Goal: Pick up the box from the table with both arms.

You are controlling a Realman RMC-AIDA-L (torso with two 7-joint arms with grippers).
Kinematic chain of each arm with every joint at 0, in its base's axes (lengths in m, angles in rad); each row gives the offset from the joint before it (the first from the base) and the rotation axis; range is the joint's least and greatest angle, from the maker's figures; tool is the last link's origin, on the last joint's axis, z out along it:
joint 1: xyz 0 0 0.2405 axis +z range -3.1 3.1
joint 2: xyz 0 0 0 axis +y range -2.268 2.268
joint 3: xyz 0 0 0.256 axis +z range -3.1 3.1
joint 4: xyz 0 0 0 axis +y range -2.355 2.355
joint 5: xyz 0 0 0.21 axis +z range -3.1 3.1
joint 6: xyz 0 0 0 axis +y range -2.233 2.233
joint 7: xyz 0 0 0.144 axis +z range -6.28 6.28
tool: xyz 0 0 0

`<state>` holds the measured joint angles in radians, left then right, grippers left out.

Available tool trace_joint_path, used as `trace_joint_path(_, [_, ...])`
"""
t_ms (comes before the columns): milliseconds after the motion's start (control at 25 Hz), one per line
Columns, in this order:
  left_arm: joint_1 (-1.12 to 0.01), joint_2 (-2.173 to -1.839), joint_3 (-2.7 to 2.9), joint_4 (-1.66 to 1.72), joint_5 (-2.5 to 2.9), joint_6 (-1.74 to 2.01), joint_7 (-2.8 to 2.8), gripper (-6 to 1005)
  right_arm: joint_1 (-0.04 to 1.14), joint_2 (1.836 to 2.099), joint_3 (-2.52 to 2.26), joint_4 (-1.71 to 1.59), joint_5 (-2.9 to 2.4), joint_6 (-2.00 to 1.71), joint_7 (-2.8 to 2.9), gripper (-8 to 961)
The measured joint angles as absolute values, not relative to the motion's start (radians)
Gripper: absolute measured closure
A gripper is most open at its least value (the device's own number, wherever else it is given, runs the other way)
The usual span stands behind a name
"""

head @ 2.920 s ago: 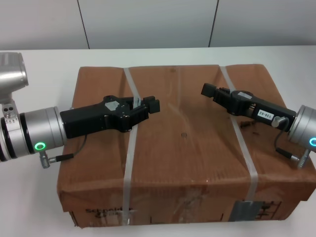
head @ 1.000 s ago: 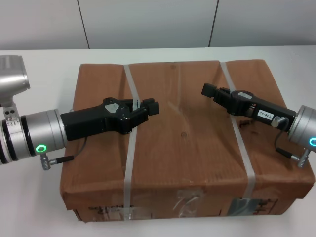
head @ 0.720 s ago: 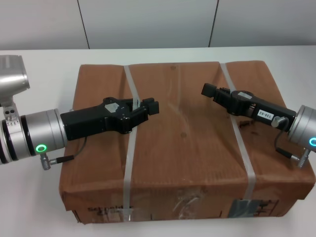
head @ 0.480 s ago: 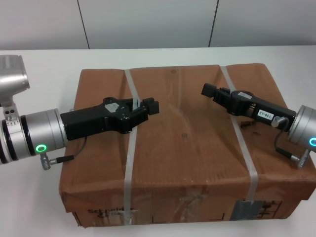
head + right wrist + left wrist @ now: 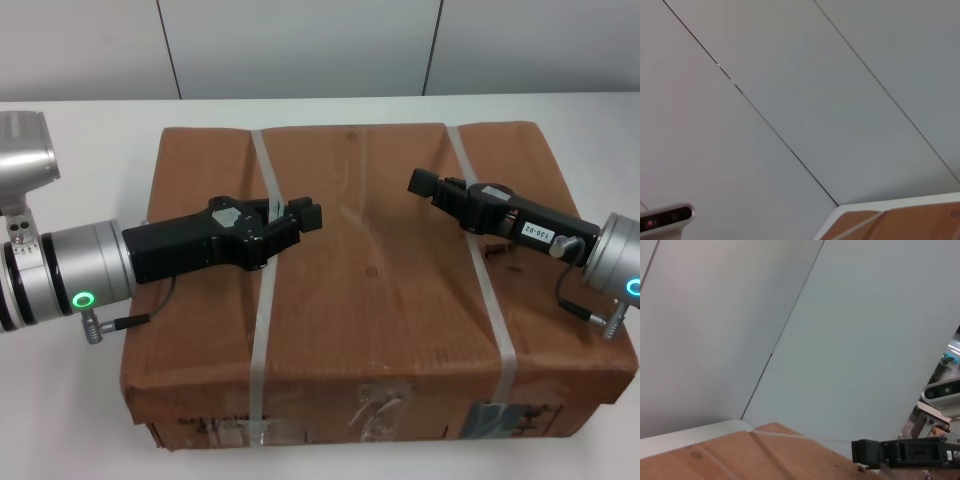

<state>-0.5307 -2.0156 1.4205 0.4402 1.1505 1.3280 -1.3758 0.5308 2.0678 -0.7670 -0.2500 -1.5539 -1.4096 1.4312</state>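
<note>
Just above the white table [image 5: 90,140] hung the box [image 5: 380,290], a brown carton with two pale straps [image 5: 263,330] across its top and tape and labels on its near side. Left gripper [image 5: 305,214] lay over the box top by the left strap, fingers a narrow gap apart, holding the strap. Right gripper [image 5: 420,183] lay over the top near the right strap; fingers nearly shut.
</note>
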Motion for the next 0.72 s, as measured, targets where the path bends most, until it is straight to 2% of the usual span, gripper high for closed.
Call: trace_joint_path(720, [-0.531, -2.016, 1.420, 0.430, 1.153, 1.325, -1.367, 845, 0.531, 2.069, -0.767, -0.250, -1.554, -1.404, 1.430, 925])
